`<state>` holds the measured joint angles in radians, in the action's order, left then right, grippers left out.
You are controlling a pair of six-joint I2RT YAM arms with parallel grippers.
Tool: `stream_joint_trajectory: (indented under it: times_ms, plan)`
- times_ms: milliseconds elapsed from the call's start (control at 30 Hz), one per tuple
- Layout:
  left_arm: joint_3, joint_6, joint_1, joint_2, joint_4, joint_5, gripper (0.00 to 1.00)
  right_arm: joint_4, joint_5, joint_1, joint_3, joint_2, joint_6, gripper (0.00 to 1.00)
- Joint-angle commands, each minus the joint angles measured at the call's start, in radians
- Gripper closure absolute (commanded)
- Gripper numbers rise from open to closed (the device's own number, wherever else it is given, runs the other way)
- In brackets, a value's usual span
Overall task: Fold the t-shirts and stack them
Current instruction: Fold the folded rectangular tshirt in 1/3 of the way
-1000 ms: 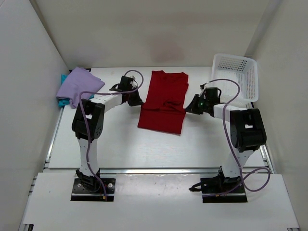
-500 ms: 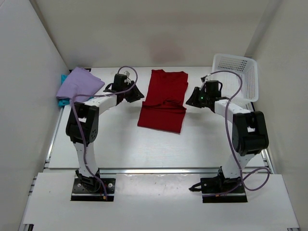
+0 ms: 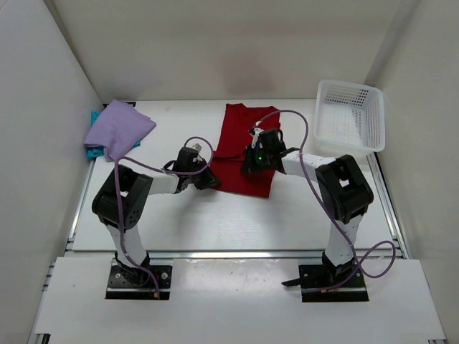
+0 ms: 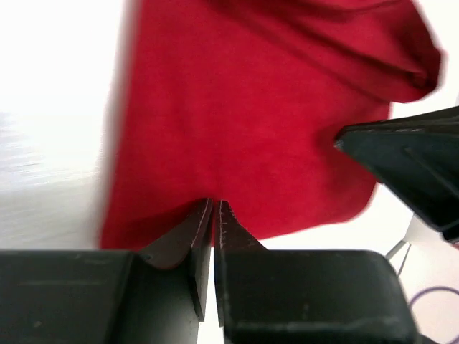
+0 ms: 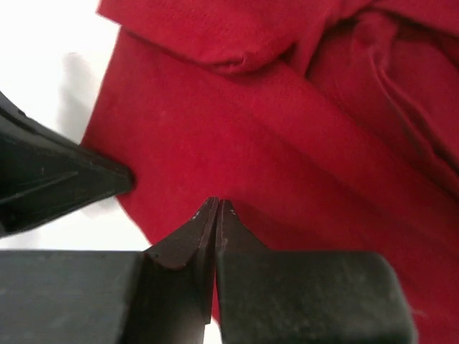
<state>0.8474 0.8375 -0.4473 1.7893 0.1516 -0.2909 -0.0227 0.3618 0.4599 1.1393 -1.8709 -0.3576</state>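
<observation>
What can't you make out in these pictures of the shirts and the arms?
- Teal t-shirt: top view, mostly under the lavender t-shirt.
- Whether the left end effector or right end effector pinches the red t-shirt: wrist views, shut fingertips cover the contact.
- Red t-shirt's left edge: left wrist view, motion blur.

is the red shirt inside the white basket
No, the red shirt lies spread on the table between the two arms, apart from the basket at the far right.

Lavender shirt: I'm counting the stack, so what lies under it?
Under the lavender shirt a teal shirt peeks out at the left edge. Most of it is covered, so its fold cannot be seen.
</observation>
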Motion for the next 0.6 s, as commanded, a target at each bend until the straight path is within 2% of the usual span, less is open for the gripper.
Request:
stream_joint_trajectory:
  times_ms: [0,167,367,567]
  plan:
    - [-0.028,0.015,0.009,-0.007,0.072,0.005,0.84,0.026,-0.014,0.009,0.094,-0.043,0.031,1.00]
    - [-0.119,0.044,-0.001,-0.037,0.112,0.013,0.85,0.023,-0.110,0.023,0.128,-0.112,0.031,1.00]
    - [-0.211,0.063,-0.016,-0.062,0.164,-0.005,0.85,0.081,-0.165,-0.016,0.132,-0.161,0.034,1.00]
    - [-0.252,0.068,-0.062,-0.087,0.167,0.021,0.86,0.067,-0.201,-0.064,0.290,-0.214,0.026,1.00]
